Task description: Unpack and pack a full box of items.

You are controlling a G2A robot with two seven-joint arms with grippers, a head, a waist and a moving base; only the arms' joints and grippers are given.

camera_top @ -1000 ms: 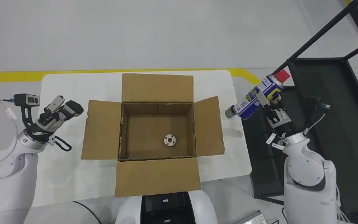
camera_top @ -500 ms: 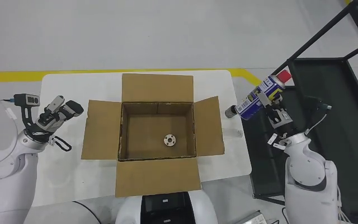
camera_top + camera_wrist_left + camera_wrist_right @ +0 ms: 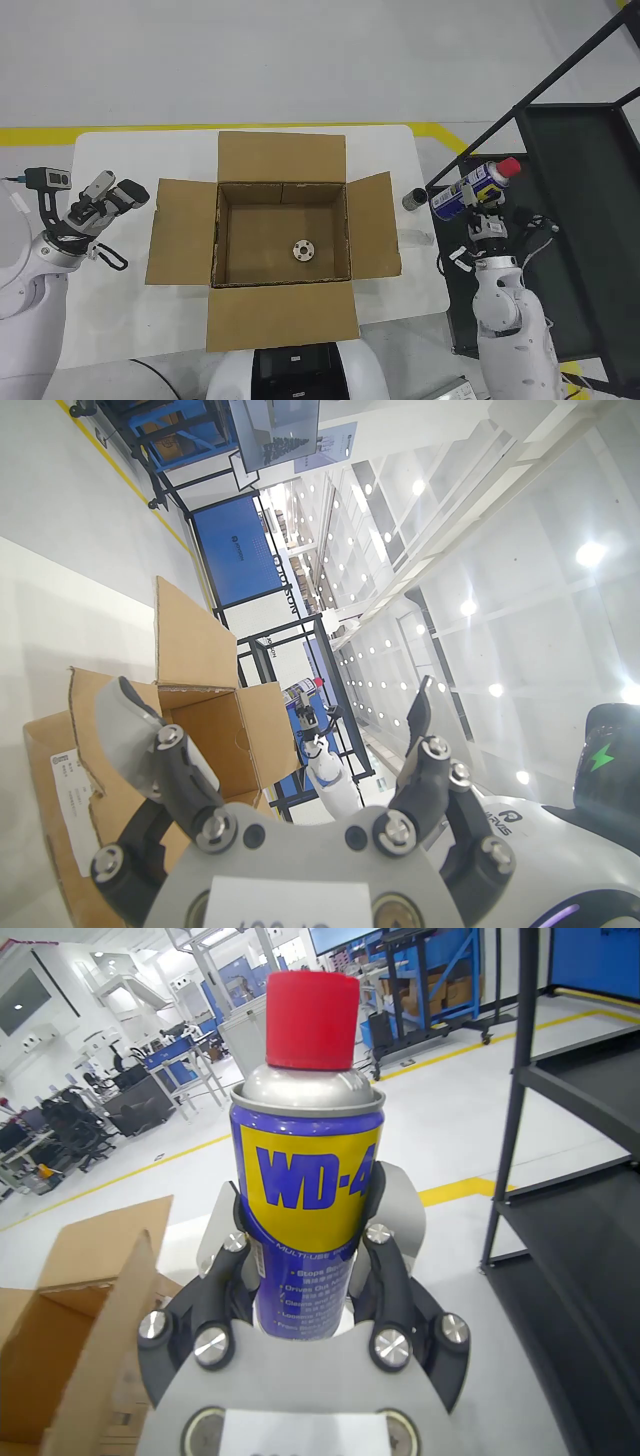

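Nearly unpacked: only small metal flange [image 3: 302, 249] left inside cardboard box [image 3: 282, 160] on surface [image 3: 120, 290]; spray can [image 3: 450, 200] clamped in right end effector [image 3: 306, 1223] beside black rack [image 3: 580, 180]; left end effector [image 3: 112, 190] wide open, empty. Repacking not begun.

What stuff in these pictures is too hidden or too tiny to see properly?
Top view: the small round piece inside the box is too small to identify.
Top view: the dark cylinder near the edge of the table is also too small.
Right wrist view: the bottom of the spray can is covered by the right tool.
Left wrist view: the box's floor is blocked by its own wall.
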